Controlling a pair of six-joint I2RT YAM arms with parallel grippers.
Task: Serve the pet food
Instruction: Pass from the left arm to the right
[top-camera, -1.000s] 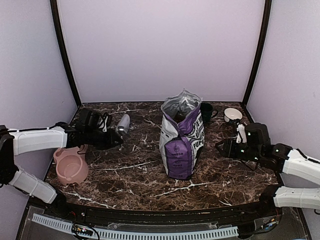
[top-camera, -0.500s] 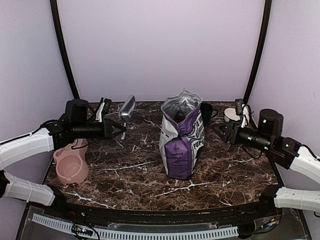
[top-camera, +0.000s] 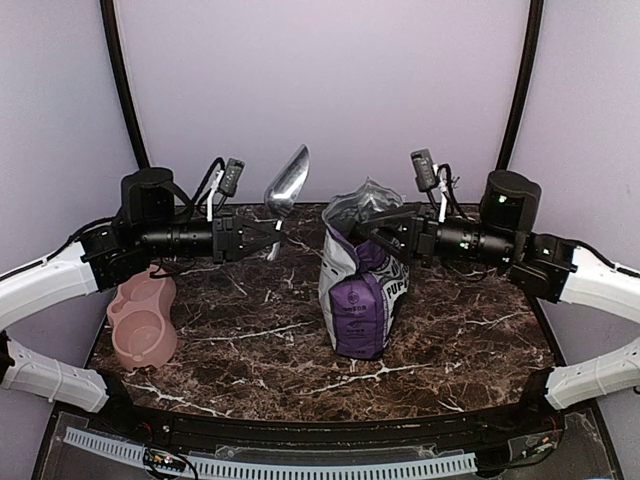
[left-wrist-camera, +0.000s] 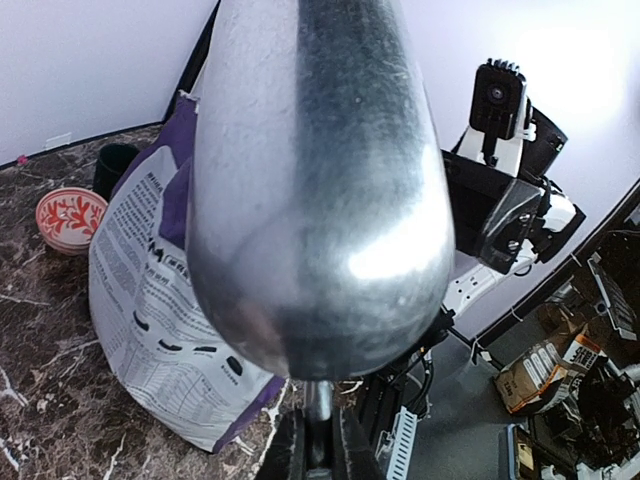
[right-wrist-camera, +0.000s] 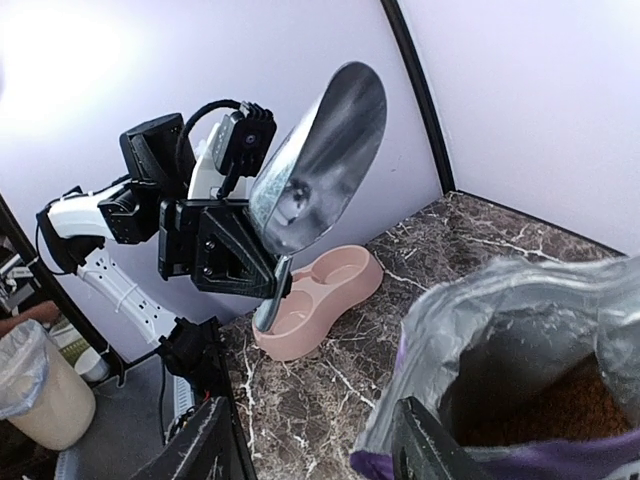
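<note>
Tabletop (top-camera: 250, 330); pet food (right-wrist-camera: 592, 402) beside right claw (right-wrist-camera: 315, 430)

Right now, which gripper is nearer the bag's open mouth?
Right. The right gripper is open at the bag mouth; the left gripper, holding the scoop, is off to its left.

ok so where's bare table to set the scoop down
Widest bare marble lies between the pink double bowl and the bag; also right of the bag toward the front. Crowded by the back wall past the bag: mug and small bowl.
</note>
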